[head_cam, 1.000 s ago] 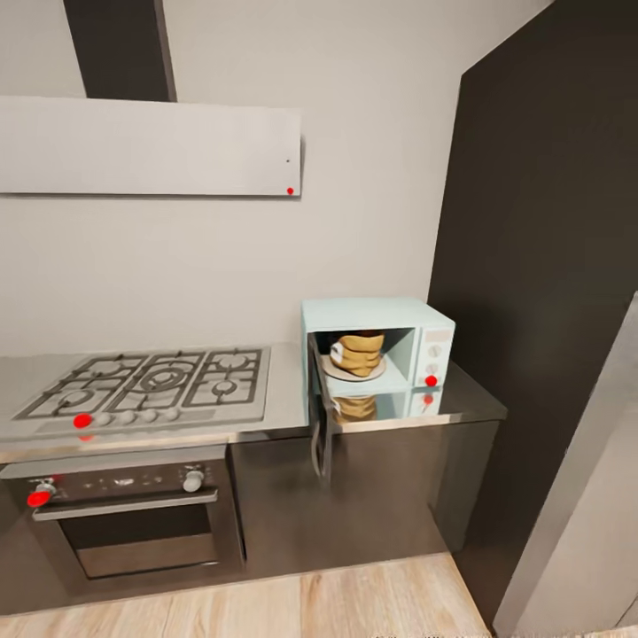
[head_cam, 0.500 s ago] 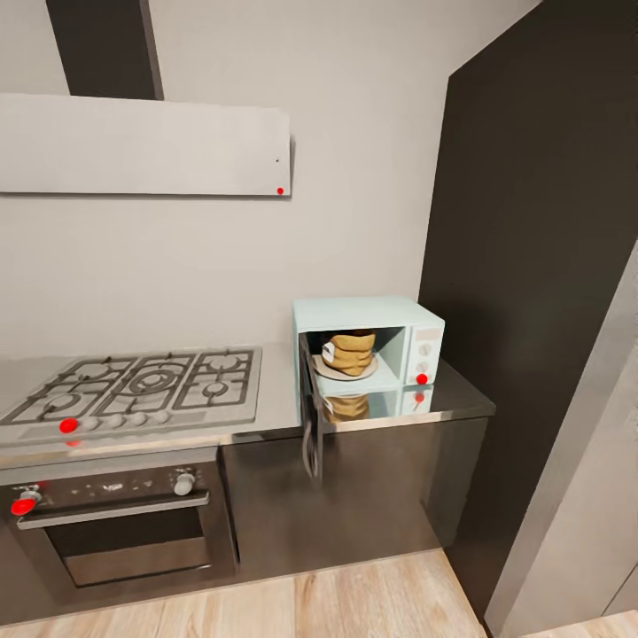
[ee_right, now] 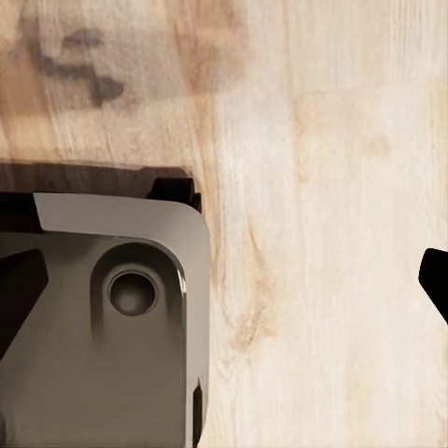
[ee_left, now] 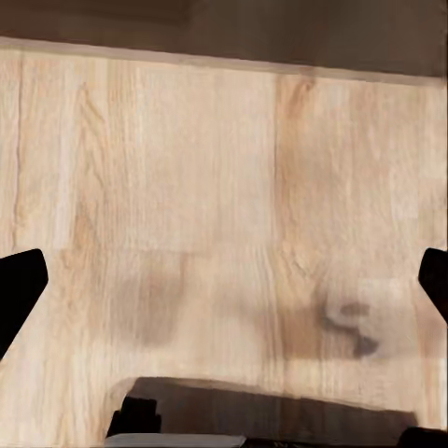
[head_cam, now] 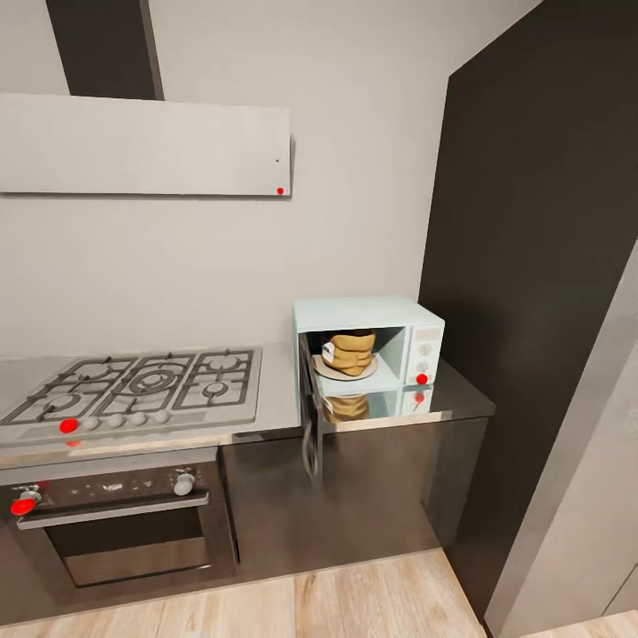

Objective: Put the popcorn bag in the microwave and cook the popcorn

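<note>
View isn't shifting over the last half second after drifting just before, so I'm reading the base as parked. popcorn bag [head_cam: 348, 352] is sitting on the turntable inside the microwave [head_cam: 368, 348], door [head_cam: 310, 416] hanging open, so closing it is next. Both arms are hanging low over the wood floor [ee_left: 224, 187]; left gripper [ee_left: 224, 280] and right gripper [ee_right: 229, 280] are spread wide, holding nothing

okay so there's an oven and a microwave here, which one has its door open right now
The microwave, the pale mint-blue box on the countertop: its dark door swings out, showing the popcorn bag inside. The black oven under the hob is shut.
</note>
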You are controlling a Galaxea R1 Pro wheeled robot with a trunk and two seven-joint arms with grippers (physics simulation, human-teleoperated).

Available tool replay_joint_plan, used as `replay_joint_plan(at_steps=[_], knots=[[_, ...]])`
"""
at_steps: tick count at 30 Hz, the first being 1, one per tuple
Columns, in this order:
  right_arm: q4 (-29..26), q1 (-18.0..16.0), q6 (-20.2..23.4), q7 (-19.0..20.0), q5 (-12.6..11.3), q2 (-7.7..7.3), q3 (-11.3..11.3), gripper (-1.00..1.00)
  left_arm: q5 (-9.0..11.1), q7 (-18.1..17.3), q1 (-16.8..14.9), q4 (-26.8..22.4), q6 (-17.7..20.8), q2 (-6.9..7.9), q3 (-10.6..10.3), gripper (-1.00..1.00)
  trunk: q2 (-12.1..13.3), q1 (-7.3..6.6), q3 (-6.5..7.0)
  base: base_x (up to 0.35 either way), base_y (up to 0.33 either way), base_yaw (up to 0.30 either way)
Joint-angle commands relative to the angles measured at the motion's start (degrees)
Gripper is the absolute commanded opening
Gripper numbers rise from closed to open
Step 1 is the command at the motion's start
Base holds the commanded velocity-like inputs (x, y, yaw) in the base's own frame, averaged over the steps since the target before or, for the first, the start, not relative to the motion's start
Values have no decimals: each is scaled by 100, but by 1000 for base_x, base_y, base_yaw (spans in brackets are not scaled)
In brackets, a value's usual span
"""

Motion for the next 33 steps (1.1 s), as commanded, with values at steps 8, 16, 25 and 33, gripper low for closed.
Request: replay_joint_plan(at_steps=[8, 16, 25, 33], knots=[[5, -7, 7, 14, 53, 1, -44, 100, 94, -75, -199, -2720, 1309, 28, 12, 100, -5, 0, -9, 0, 0, 0], [-1, -7, 4, 14, 55, -9, -48, 100, 224, -780, -1312, -2864, 1362, -58, 5, 100, -5, 0, -9, 0, 0, 0], [-2, -7, -131, -7, 25, -42, -74, 100, -100, -1991, -1534, -3135, 1349, -226, -227, 100, -5, 0, -9, 0, 0, -14], [0, -7, -178, -12, 5, -4, -93, 100, -199, -2053, -1538, -3152, 1320, -200, -267, 100, -5, 0, -9, 0, 0, -215]])
